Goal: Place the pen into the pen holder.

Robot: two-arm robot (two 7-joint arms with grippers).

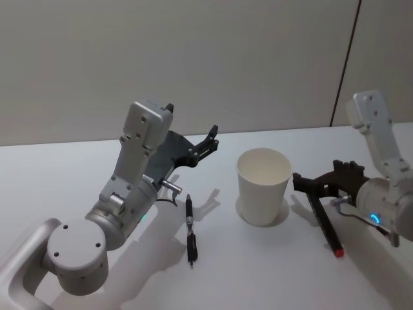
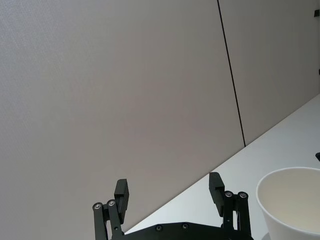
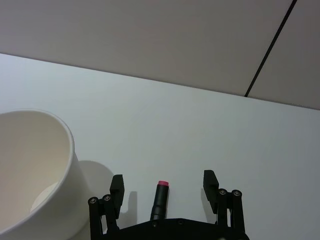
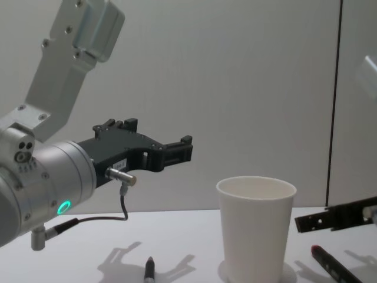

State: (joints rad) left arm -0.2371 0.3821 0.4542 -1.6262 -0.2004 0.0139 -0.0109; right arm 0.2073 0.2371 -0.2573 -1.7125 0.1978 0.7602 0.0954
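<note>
so, r jaws apart over red-tipped pen (image 1: 324, 223)

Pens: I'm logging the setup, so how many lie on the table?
2. A black pen lies left of the pen holder, below the raised, open left gripper; a red-tipped pen lies right of it, under the open right gripper. None looks hidden.

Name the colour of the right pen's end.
Red end on a black pen; clearest in head view.
</note>
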